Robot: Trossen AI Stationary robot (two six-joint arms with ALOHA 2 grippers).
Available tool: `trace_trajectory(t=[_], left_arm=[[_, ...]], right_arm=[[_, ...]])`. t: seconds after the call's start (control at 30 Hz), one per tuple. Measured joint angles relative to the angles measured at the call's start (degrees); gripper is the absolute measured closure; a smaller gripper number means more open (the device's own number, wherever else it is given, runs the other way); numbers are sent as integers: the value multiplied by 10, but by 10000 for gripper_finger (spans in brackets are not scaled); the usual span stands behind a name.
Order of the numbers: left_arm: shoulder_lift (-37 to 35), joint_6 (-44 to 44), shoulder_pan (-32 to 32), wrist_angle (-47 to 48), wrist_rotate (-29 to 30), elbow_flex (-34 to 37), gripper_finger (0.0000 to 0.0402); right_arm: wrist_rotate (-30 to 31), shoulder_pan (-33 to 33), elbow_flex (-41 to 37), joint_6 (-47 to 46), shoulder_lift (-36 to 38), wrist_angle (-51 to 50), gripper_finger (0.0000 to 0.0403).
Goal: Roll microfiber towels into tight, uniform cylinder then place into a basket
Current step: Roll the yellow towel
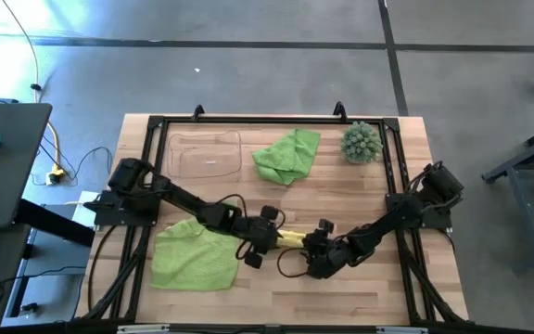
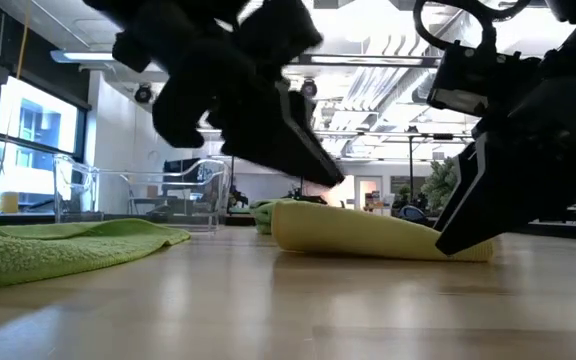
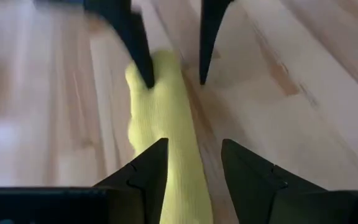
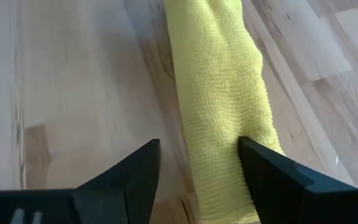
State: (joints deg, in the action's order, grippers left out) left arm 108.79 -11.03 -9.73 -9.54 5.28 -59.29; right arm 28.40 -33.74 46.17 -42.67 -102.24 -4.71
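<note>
On my table's near left a flat lime towel point(image 1: 195, 257) lies. My left gripper point(image 1: 260, 243) and right gripper point(image 1: 314, 249), both unclenched, are at the rolled yellow towel point(image 1: 290, 239), the left raised above it, the right straddling one end. Farther back, left to right: clear basket point(image 1: 208, 154), crumpled lime towel point(image 1: 287, 156).

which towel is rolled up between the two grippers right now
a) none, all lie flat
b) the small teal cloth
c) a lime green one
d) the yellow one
d: the yellow towel lies as a roll on the table between the left gripper and right gripper; both lime green towels lie unrolled.
</note>
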Motion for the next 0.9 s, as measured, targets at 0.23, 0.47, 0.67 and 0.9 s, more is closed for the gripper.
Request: trace_trajectory(t=[0.23,0.47,0.67,0.9], left_arm=[[48,-57,-30,-104,74,-1,261],[81,-22,-18,-130,77,-5,238],[113,-11,-10,-123,100,-25,210],[150,38,7,-51,108,-91,188]], right_arm=[[-1,0,-1,-10,0,9,192],[-3,0,-2,-9,-1,15,192],[-2,4,-2,-9,-1,20,192],[-3,7,-2,-10,-1,23,192]])
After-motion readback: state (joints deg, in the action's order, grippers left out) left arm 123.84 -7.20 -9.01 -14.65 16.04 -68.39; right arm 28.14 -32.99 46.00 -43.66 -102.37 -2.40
